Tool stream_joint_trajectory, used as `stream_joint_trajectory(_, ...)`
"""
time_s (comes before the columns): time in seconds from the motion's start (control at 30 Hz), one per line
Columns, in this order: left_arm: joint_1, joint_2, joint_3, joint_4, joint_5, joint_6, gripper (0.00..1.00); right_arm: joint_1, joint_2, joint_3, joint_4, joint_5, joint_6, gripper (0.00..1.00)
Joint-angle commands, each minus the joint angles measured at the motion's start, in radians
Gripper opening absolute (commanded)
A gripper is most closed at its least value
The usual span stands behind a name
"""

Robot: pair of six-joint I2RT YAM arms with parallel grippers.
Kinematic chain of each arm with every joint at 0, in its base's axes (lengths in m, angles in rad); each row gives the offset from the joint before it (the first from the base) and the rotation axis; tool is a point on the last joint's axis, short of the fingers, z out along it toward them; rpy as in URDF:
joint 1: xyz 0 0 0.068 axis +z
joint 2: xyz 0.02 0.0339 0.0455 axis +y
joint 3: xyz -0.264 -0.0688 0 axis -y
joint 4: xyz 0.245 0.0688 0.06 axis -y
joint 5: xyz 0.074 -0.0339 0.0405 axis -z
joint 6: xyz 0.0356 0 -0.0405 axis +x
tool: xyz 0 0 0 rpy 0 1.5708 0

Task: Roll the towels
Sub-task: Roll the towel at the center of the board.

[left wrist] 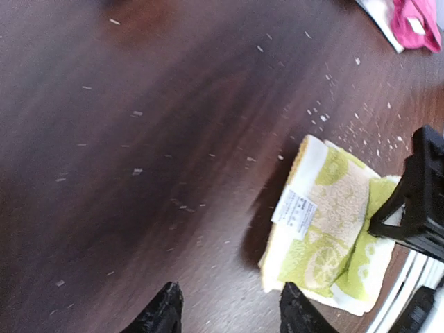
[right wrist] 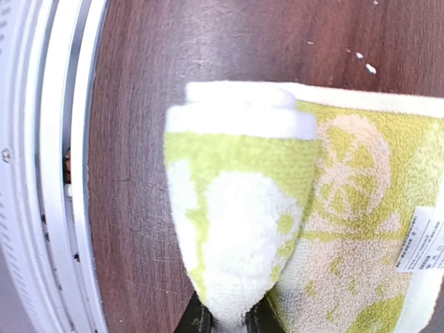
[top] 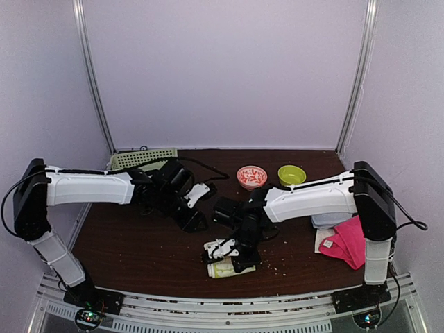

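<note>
A fold of the yellow towel (right wrist: 243, 208) stands pinched in the right pincer (right wrist: 227, 320), which is clenched on it. The rest lies flat on the table (top: 139, 243) near its front edge, label (left wrist: 295, 215) up. The left pincer (left wrist: 229, 316) hangs released, fingers apart, above the table near that towel, and the pink towel (top: 347, 239) lies at the table's right edge.

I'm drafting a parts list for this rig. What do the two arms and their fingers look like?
Both arms match: the left arm and right arm have white boxy shells on the long links, with black joints and black wrists. Thin black cables loop out from each shoulder. The left fingers are black, tapered prongs.
</note>
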Motion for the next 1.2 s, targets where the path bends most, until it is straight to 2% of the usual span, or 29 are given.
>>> stream_joint_trajectory(0.0,-0.005,-0.153,-0.034,0.031,-0.225,-0.071,0.49,-0.063,0.098,0.067,-0.152,-0.135,0.029,0.04)
stream_joint_trajectory(0.17,-0.050,-0.367,-0.103,0.133,-0.224,0.018,0.50,-0.160,0.239,0.243,-0.249,-0.233,0.046,0.05)
stream_joint_trajectory(0.3,-0.189,-0.405,-0.045,0.129,-0.217,0.081,0.51,-0.240,0.393,0.412,-0.359,-0.300,0.045,0.06)
stream_joint_trajectory(0.4,-0.341,-0.342,0.032,0.095,-0.291,0.140,0.51,-0.275,0.485,0.511,-0.432,-0.334,0.032,0.06)
stream_joint_trajectory(0.47,-0.379,-0.264,0.075,0.044,-0.289,0.168,0.50,-0.279,0.505,0.526,-0.440,-0.341,0.024,0.06)
stream_joint_trajectory(0.63,-0.395,-0.108,0.075,-0.009,-0.269,0.271,0.46,-0.279,0.519,0.515,-0.441,-0.334,0.019,0.06)
stream_joint_trajectory(0.83,-0.400,0.030,0.072,0.002,-0.360,0.382,0.50,-0.280,0.511,0.466,-0.414,-0.325,0.016,0.06)
stream_joint_trajectory(1.17,-0.397,0.208,0.073,0.075,-0.455,0.545,0.49,-0.280,0.507,0.470,-0.418,-0.339,0.013,0.06)
